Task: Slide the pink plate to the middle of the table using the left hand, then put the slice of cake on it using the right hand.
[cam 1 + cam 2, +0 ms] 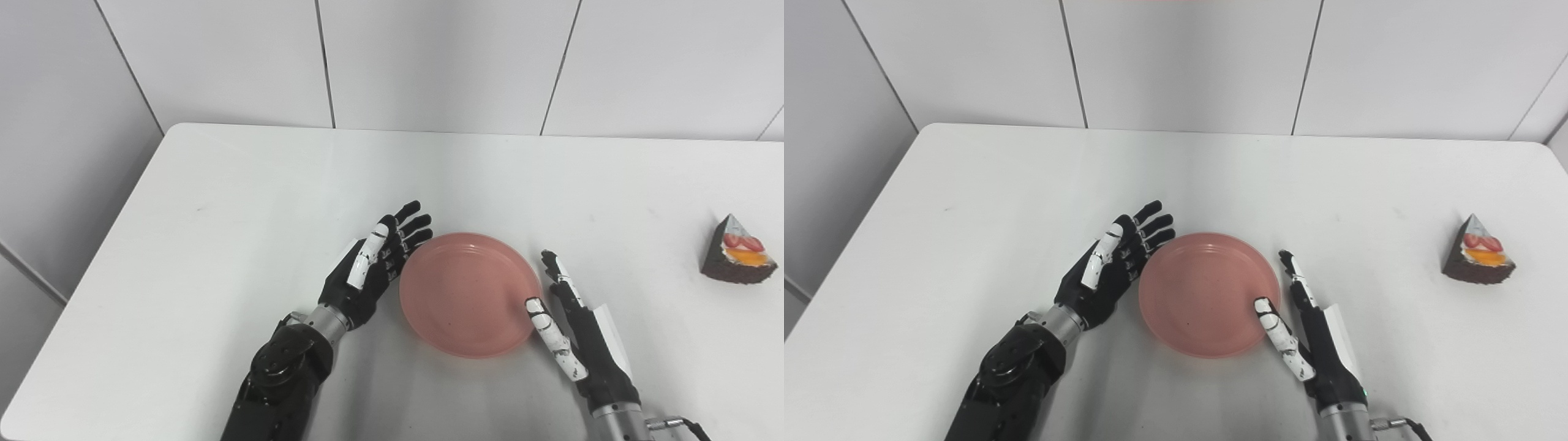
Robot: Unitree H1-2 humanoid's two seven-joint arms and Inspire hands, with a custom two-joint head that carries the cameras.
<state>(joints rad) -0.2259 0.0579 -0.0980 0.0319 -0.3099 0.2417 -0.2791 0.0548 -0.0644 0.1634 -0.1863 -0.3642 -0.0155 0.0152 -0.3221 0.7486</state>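
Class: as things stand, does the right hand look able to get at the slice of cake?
Probably yes: the right hand is open, and only bare table lies between it and the slice of cake.

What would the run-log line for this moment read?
left robot hand: open, beside pink plate | right robot hand: open | cake slice: far right, untouched | plate: empty

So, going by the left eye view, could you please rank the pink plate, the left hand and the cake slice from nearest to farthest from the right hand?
1. Pink plate: right beside the right hand, on its left; its thumb overlaps the rim.
2. Cake slice: far out by the table's right edge.
3. Left hand: across the plate, at its left edge.
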